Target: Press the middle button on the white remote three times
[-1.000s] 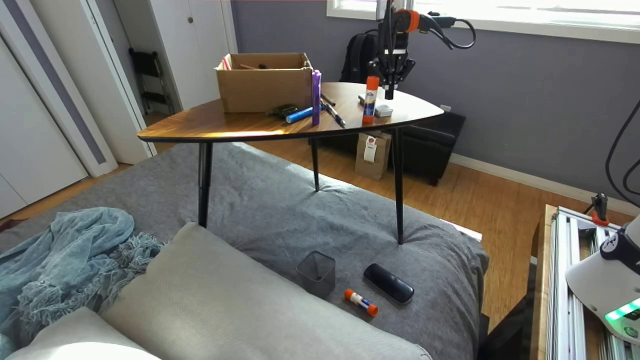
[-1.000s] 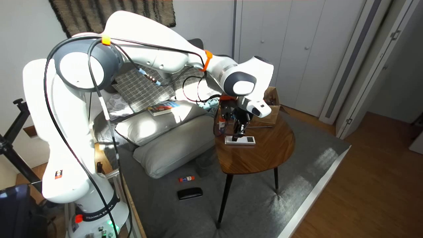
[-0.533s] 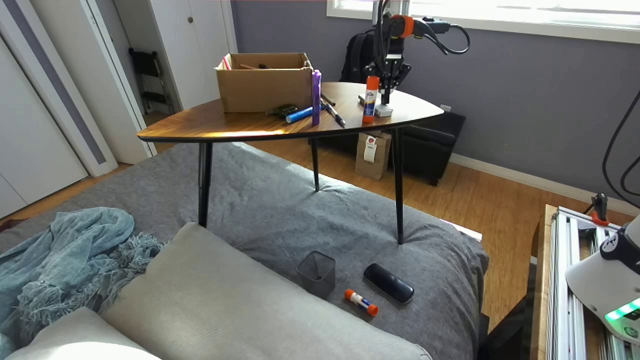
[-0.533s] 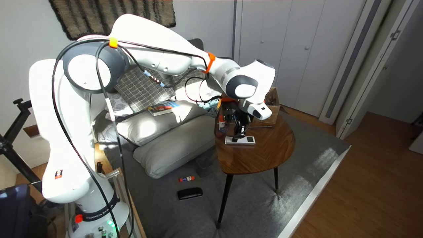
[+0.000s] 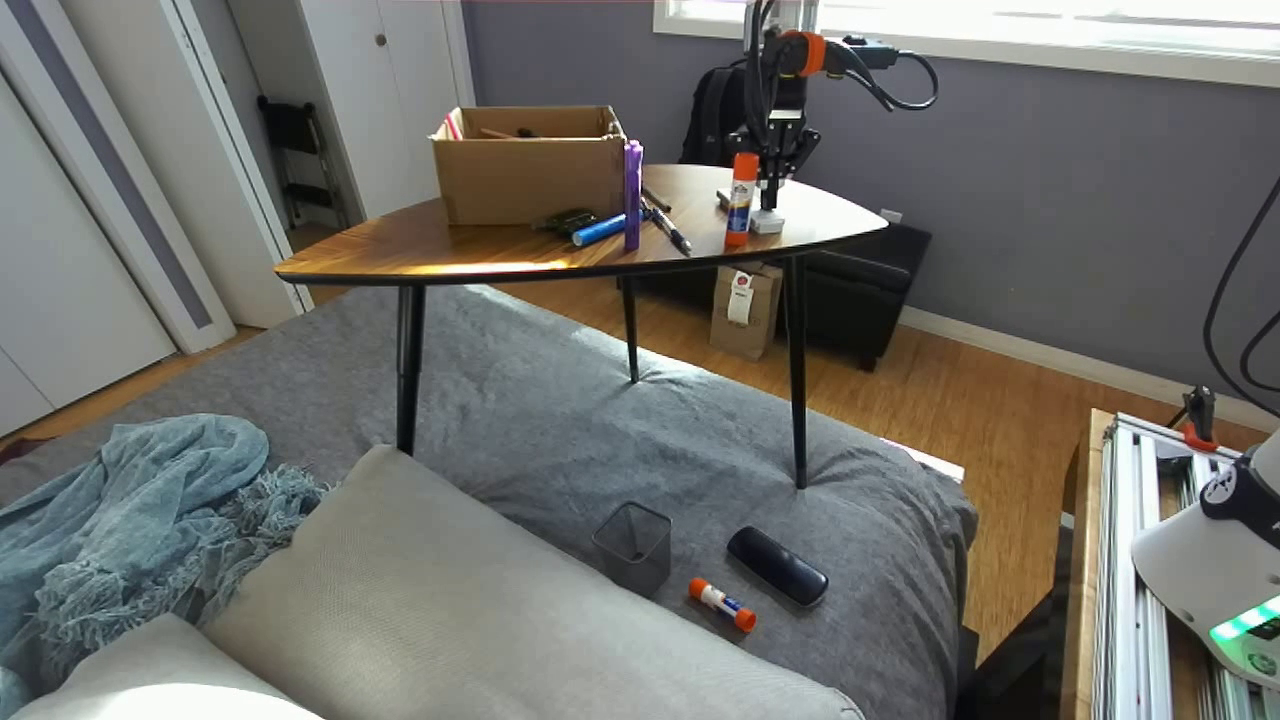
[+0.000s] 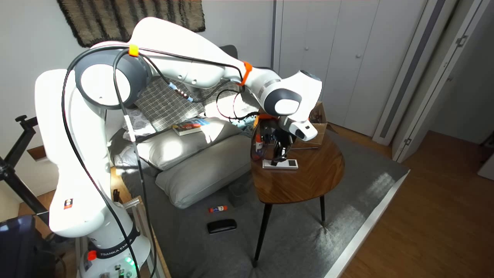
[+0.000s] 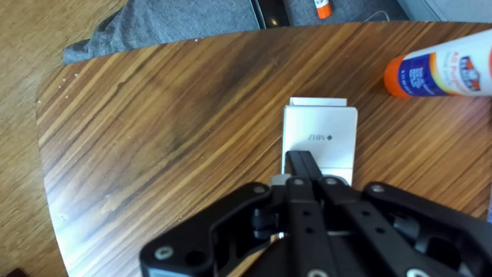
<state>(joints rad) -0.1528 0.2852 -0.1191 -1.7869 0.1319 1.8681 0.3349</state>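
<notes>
The white remote (image 7: 326,123) lies flat on the wooden table (image 7: 173,134). It shows in both exterior views (image 5: 768,224) (image 6: 285,164), partly behind my gripper. My gripper (image 7: 300,152) is shut, its two black fingertips pressed together with nothing between them. It points down over the remote, left of its midline in the wrist view. In both exterior views the gripper (image 5: 769,206) (image 6: 274,163) reaches the remote's top and appears to touch it. The lower part of the remote is hidden behind the fingers in the wrist view. I cannot make out the middle button.
An upright glue stick (image 5: 739,200) stands beside the remote, also in the wrist view (image 7: 430,71). A cardboard box (image 5: 530,180), an upright purple marker (image 5: 632,200), a blue marker (image 5: 600,230) and a pen (image 5: 670,230) are farther along the table.
Over the last second my shut gripper has come down from above the remote onto its top. In the last half second it has barely moved. The remote has not visibly shifted.
</notes>
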